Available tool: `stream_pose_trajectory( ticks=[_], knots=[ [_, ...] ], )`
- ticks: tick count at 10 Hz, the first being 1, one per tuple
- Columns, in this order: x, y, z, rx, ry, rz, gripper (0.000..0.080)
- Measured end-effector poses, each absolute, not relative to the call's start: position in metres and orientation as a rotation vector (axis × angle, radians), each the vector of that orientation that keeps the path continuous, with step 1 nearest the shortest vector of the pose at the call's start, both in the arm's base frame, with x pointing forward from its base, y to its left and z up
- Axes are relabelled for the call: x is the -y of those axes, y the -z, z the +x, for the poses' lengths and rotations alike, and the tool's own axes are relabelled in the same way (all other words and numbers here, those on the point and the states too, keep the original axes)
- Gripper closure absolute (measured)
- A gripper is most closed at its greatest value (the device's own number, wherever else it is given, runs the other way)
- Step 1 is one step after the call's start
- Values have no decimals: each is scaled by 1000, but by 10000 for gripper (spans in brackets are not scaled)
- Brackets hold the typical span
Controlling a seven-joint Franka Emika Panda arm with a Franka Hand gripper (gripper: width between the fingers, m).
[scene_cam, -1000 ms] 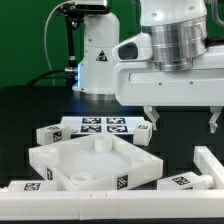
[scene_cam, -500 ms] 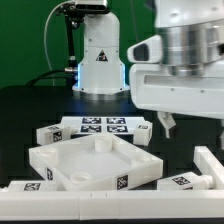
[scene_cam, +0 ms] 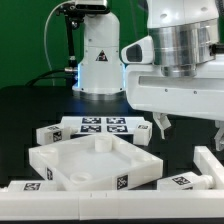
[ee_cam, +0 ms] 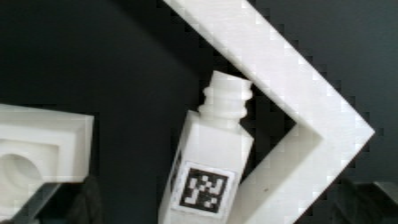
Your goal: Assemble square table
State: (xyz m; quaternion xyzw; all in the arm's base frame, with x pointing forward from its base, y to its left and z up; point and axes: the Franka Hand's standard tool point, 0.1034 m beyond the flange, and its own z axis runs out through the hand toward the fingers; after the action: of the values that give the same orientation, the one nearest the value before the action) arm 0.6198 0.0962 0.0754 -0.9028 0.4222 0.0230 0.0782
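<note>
The white square tabletop (scene_cam: 92,160) lies rim-up on the black table, left of centre in the exterior view; one corner of it shows in the wrist view (ee_cam: 39,150). A short white leg (scene_cam: 180,181) with a tag lies beside the tabletop at the exterior view's right. In the wrist view this leg (ee_cam: 210,160) lies right under the camera, its threaded end toward the white bar. My gripper (scene_cam: 190,128) hangs above that leg, open and empty. Its fingers are spread wide and clear of everything.
The marker board (scene_cam: 100,125) lies behind the tabletop. A long white angled bar (scene_cam: 208,162) runs along the front and right of the exterior view and shows in the wrist view (ee_cam: 285,80) just past the leg. Another tagged leg (scene_cam: 30,186) lies front left.
My gripper has shifted a little toward the exterior view's right, staying above the table. The parts on the table have not moved.
</note>
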Motion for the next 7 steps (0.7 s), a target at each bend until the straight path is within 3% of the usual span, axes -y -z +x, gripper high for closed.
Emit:
stream_pose_trajectory(
  ticks=[4,7],
  knots=[
    [-124,-43,618,-1643,-100,-2613,150],
    [-123,-42,617,-1612,-100,-2632,150]
  ],
)
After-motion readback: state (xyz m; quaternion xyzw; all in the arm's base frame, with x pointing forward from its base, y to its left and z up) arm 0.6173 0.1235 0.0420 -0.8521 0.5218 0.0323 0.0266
